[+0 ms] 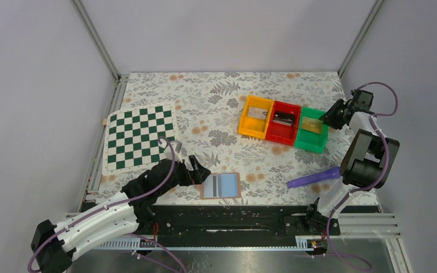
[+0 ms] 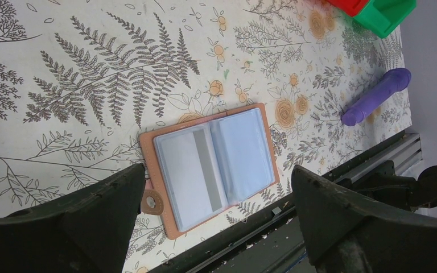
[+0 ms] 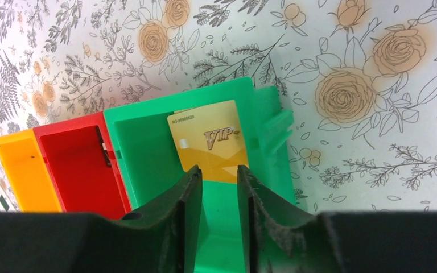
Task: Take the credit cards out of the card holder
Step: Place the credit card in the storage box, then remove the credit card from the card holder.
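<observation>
The tan card holder (image 1: 221,185) lies open near the front edge, pale blue inside; in the left wrist view (image 2: 210,165) one pocket shows a pale card with a grey stripe (image 2: 207,165). My left gripper (image 1: 200,175) is open wide and empty, just left of the holder, its jaws straddling it from above in its own view (image 2: 217,170). My right gripper (image 1: 325,119) hovers over the green bin (image 3: 142,142), jaws a narrow gap apart with nothing between them (image 3: 219,170). A gold VIP card (image 3: 210,139) lies in that bin, just beyond the fingertips.
Orange (image 1: 255,129), red (image 1: 280,136) and green (image 1: 310,142) bins stand in a row mid-right; the orange holds a whitish card (image 1: 256,111), the red a dark one (image 1: 284,118). A purple cylinder (image 1: 313,178) lies front right. The green-and-white chessboard (image 1: 139,137) is at left.
</observation>
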